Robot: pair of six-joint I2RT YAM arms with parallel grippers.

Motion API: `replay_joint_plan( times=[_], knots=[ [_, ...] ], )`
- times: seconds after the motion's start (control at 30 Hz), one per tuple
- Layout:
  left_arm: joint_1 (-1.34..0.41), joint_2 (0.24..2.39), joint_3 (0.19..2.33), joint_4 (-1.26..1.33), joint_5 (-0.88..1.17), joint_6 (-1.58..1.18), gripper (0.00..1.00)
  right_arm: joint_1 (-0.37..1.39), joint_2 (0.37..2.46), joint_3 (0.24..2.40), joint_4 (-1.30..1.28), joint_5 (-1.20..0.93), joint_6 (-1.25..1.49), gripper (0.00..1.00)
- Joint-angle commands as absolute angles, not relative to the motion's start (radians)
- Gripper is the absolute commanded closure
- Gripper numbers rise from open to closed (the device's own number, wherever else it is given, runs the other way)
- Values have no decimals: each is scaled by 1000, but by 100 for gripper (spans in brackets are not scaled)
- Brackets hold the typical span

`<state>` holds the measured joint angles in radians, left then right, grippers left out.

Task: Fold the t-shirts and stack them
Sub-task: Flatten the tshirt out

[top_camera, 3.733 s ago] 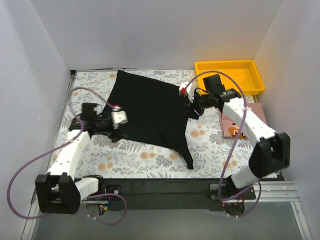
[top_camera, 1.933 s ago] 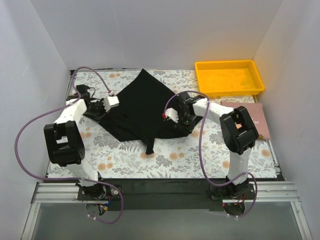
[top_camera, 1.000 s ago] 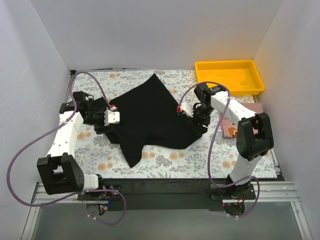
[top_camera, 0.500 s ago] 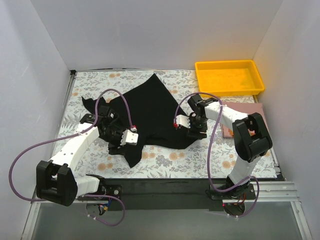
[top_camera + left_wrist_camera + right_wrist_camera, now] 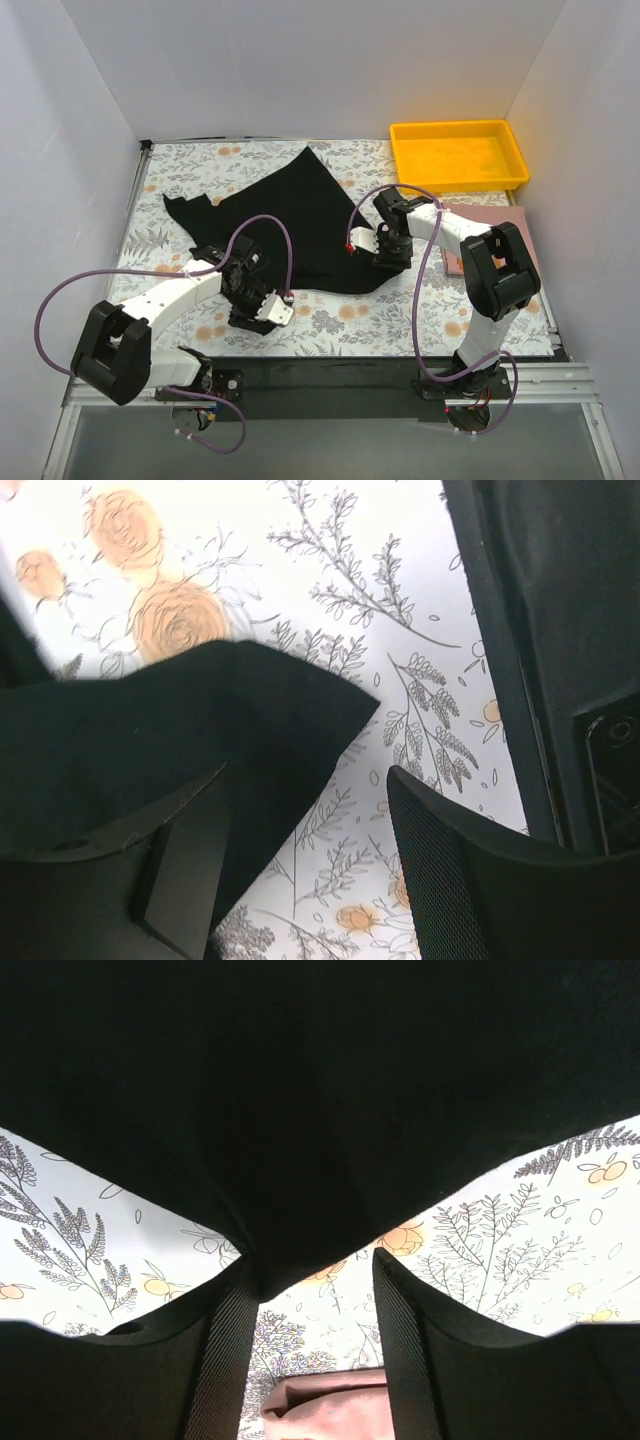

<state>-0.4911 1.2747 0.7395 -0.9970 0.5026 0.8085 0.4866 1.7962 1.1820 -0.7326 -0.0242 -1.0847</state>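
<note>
Though white-walled, floral table [image 5: 420, 300] under t-shirt [image 5: 300, 210].

High overview — two close-ups on t-shirt [image 5: 300, 215]

One black t-shirt [image 5: 300, 215] on one floral-print table [image 5: 190, 165], with two white robot arms, the left arm [image 5: 170, 297] and the right arm [image 5: 452, 222]. Two purple cables run in loops: the left cable [image 5: 130, 272] and the right cable [image 5: 418, 320]. There is also one yellow tray [image 5: 455, 127] and one pinkish folded cloth.
</note>
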Motion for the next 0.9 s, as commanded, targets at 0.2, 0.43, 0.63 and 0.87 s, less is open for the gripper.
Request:
replay_joint_plan(
  times=[0.2, 0.43, 0.63, 0.87],
  knots=[
    [-574, 1315, 686, -844, 459, 853, 40, 485, 1784, 1218, -747, -23, -1052, 43],
    [-587, 1341, 632, -810, 428, 880, 52, 445, 1778, 1262, -790, -61, -1031, 40],
    [-591, 1344, 643, -788, 472, 765, 96, 399, 1779, 1318, -821, -96, -999, 31],
    [-294, 1328, 1171, -917, 801, 363, 100, 311, 1710, 1338, -854, -181, -1011, 2]
  ],
)
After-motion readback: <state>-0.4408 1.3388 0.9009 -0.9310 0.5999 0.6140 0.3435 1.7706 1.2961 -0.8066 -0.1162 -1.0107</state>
